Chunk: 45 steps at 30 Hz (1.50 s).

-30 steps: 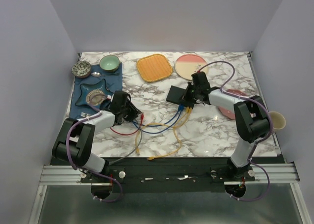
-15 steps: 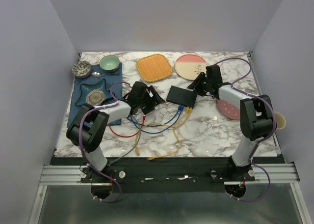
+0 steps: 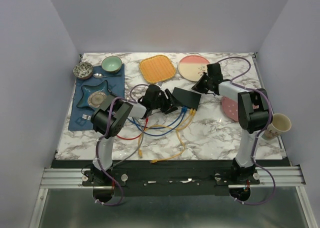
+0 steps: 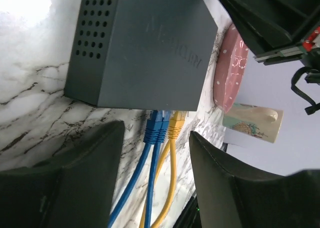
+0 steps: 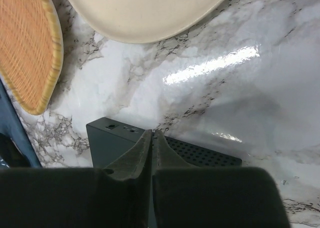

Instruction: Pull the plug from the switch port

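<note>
Switch (image 4: 145, 43): laid flat on marble table (image 3: 215, 133).
Port edge: two blue plugs (image 4: 156, 127) and two yellow plugs (image 4: 175, 125) seated.
Left jaws: held wide, facing plugs.
Right jaws: pressed shut, near switch.

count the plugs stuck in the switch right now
4 visible: a blue plug, a second blue plug right beside it, and two yellow plugs next to them, all in one edge of the switch. Another may be hidden.

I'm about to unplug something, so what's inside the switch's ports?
Side by side, blue plugs and yellow plugs sit in the edge of the switch. The sockets themselves, and any empty ones, are hidden under its body.
</note>
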{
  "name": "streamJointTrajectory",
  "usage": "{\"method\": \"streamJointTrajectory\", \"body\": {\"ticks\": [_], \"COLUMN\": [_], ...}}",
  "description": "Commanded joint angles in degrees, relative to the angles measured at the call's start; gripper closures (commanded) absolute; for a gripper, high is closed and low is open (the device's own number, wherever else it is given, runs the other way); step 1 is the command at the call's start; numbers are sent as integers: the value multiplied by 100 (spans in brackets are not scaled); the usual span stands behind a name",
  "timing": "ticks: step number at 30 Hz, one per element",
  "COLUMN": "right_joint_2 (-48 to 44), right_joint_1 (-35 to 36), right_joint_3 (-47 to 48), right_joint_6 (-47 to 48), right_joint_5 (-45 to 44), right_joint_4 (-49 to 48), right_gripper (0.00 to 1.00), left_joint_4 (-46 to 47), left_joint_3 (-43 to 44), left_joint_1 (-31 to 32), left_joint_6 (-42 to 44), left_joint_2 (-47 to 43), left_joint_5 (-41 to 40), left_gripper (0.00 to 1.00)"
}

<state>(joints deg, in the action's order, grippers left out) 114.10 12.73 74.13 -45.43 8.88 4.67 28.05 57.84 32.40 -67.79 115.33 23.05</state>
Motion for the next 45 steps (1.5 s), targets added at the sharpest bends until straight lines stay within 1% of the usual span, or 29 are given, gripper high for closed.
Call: {"method": "streamJointTrajectory", "body": {"ticks": [1, 8, 10, 16, 18, 19, 22, 27, 30, 37, 38, 45], "right_joint_2": [-55, -362, -528, -1030, -1136, -1145, -1040, -837, -714, -460, -433, -266], "right_joint_1": [-16, 1, 10, 107, 150, 168, 256, 379, 370, 370, 379, 370], "right_joint_3": [-152, -644, -768, -1216, -1260, -1243, -1252, -1322, -1445, -1524, -1533, -1550], "right_joint_6": [-150, -317, -370, -388, -370, -388, -484, -563, -642, -730, -730, -757], "right_joint_5": [183, 324, 307, 149, 192, 358, 666, 851, 913, 940, 931, 869], "right_joint_4": [-123, -440, -703, -1055, -1090, -1117, -1196, -1205, -1205, -1214, -1214, -1223], "right_gripper": [91, 99, 99, 99, 99, 99, 99, 99, 99, 99, 99, 99], "left_joint_4": [701, 719, 728, 702, 675, 675, 675, 719, 771, 939, 939, 878], "left_joint_3": [78, 218, 253, 228, 210, 192, 183, 166, 157, 34, 17, 25], "left_joint_1": [12, 56, 73, 108, 108, 117, 143, 196, 205, 196, 196, 179], "left_joint_6": [-244, -287, -314, -323, -305, -305, -340, -340, -384, -498, -542, -823], "left_joint_2": [402, 710, 780, 869, 877, 895, 939, 965, 1000, 1018, 1009, 1018], "left_joint_5": [349, 411, 420, 429, 411, 411, 428, 472, 490, 403, 376, 60], "left_gripper": [35, 39, 39, 40, 40, 40, 41, 42, 45, 60, 61, 62]}}
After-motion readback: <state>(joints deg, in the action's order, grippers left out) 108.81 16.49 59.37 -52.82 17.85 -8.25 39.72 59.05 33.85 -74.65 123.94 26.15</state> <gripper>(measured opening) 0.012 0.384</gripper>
